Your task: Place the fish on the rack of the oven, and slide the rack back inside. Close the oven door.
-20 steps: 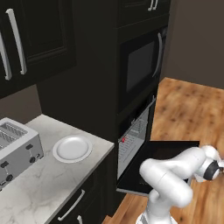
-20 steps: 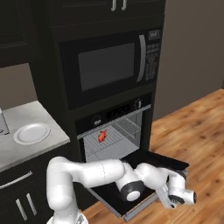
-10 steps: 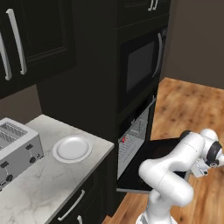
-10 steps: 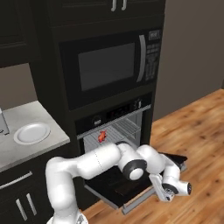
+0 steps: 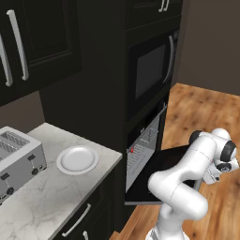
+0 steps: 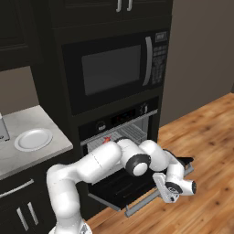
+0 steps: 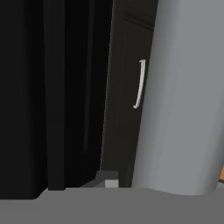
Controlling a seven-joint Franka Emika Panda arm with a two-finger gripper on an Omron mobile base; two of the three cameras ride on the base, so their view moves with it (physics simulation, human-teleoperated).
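Note:
The black oven stands open with its door dropped about level. Inside, the wire rack carries the small red fish, which also shows on the rack as a red spot. My gripper is shut at the door's front edge, right against the silver bar handle. In the hand view the handle looms as a wide grey bar beside one dark finger tip. I cannot tell whether the jaws grip it.
A black microwave sits above the oven. A white plate and a toaster stand on the marble counter to the left. Wooden floor lies to the right. A dark cabinet door with a curved handle shows behind the bar.
The jaws have closed. The hand has risen and swung in from the lower right to the door's handle. The door has swung up a little; the rack and fish have stayed put.

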